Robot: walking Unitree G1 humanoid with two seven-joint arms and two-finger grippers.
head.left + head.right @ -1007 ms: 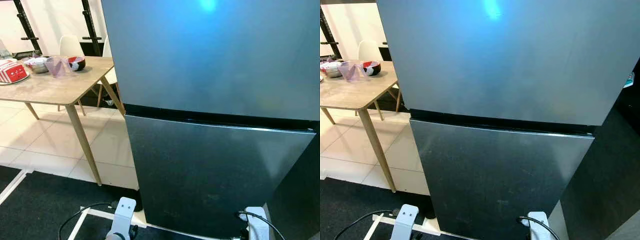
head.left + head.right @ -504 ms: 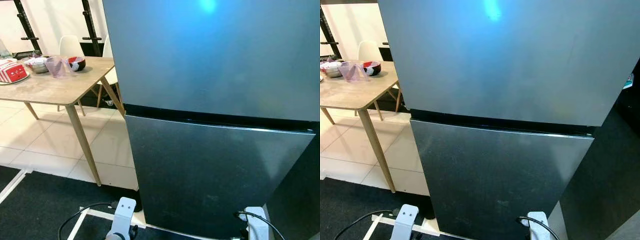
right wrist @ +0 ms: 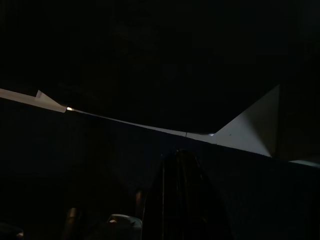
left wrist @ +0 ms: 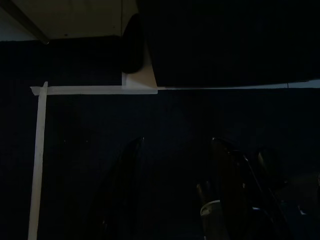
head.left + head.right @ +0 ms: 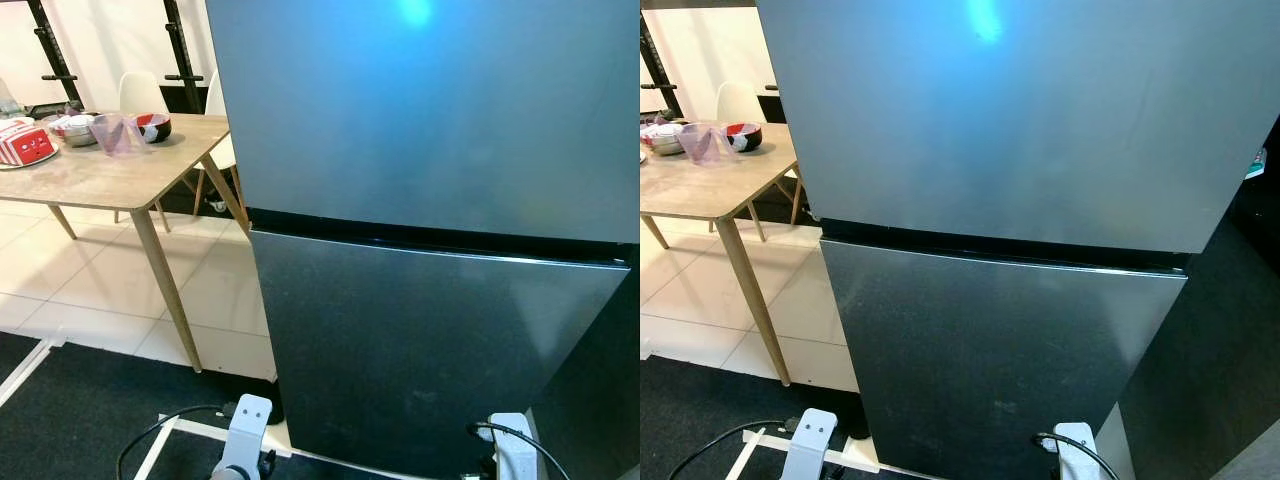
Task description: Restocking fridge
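Fridge [image 5: 430, 200] dead ahead, close, both grey doors shut, dark seam between upper and lower door; wooden bench [image 5: 110, 170] off to robot's left carries a red-and-white bowl [image 5: 153, 126], a clear cup [image 5: 115, 133] and a red box [image 5: 25, 145]. Left pincer [image 4: 175, 190] hangs low over dark floor mat [image 4: 100, 130] with white tape lines, fingers apart; right pincer [image 3: 180, 200] hangs idle in the dark, fingers together.
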